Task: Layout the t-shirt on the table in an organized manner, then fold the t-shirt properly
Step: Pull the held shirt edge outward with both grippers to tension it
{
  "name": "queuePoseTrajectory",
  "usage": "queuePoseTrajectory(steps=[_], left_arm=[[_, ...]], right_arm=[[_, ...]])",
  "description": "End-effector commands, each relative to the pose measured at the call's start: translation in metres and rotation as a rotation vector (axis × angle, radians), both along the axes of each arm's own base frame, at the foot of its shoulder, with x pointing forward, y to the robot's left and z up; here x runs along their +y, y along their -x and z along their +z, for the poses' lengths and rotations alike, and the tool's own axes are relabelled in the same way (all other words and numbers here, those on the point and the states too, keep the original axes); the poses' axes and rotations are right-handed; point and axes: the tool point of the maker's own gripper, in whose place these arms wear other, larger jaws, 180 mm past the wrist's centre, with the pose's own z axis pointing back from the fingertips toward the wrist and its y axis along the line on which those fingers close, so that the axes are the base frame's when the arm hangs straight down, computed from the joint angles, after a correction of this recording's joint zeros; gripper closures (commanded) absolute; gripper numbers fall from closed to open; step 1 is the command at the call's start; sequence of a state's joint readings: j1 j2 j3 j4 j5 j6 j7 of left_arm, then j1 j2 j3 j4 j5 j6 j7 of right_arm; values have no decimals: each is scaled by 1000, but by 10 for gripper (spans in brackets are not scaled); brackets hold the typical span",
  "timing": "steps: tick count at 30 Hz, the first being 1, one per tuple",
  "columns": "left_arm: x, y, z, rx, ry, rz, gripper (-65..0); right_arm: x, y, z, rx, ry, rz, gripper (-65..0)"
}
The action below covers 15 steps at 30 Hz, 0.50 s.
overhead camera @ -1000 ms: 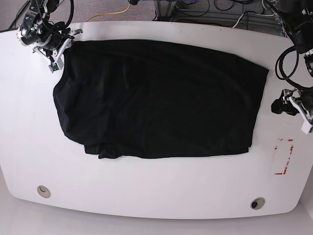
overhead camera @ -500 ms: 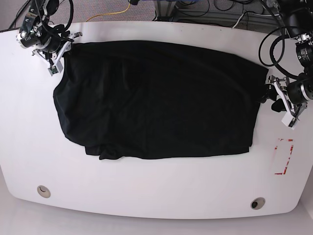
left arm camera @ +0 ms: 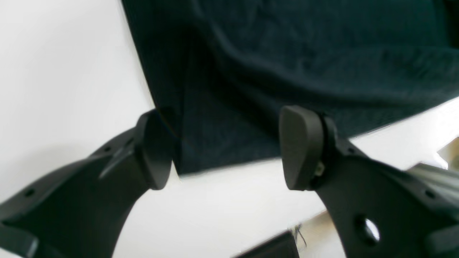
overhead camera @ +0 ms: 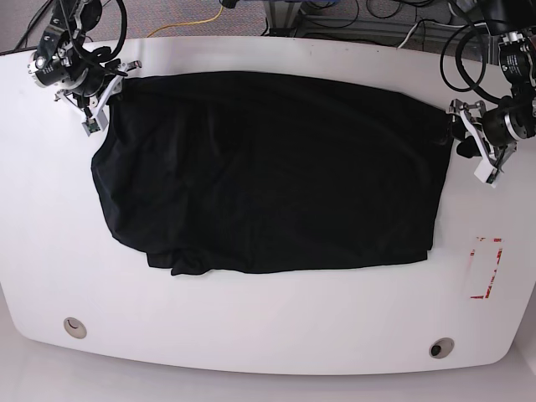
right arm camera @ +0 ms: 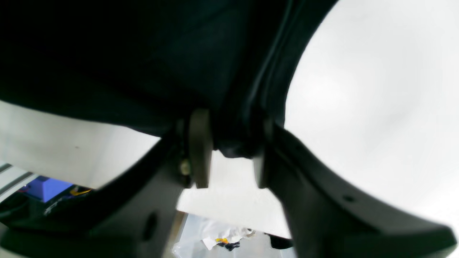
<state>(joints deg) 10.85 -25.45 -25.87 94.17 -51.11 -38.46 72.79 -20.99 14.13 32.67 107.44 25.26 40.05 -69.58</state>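
The black t-shirt (overhead camera: pixel 268 167) lies spread across the white table (overhead camera: pixel 251 335), with a rumpled fold at its near left. My right gripper (overhead camera: pixel 104 89) is at the shirt's far left corner. In the right wrist view that gripper (right arm camera: pixel 229 152) is part open around a bunched bit of t-shirt (right arm camera: pixel 143 53) hem. My left gripper (overhead camera: pixel 456 138) sits at the far right corner. The left wrist view shows it (left arm camera: pixel 227 150) open, its two pads straddling the t-shirt (left arm camera: pixel 287 53) corner, which lies flat on the table.
A red tape outline (overhead camera: pixel 486 268) marks the near right of the table. Round grommets (overhead camera: pixel 74 327) (overhead camera: pixel 440 347) sit near the front edge. Cables (overhead camera: pixel 193 21) and frame parts lie beyond the far edge, close behind both grippers.
My left arm has moved from beside the red tape toward the far edge, bringing its open jaws around the shirt's right corner. The right gripper has shifted slightly toward the near edge with its corner.
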Motion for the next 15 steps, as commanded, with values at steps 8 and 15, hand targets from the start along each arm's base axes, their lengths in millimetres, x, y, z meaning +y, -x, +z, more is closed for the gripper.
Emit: queuePoseTrajectory(steps=[8,15], left_arm=[[18,-1,13,-47,-10,49,-422],[19,0,12,-43,-12,50,-422]], right_arm=[[3,-19,36,-121,52,43,-571],[-26,-12,52,-197,14,-127,-536]])
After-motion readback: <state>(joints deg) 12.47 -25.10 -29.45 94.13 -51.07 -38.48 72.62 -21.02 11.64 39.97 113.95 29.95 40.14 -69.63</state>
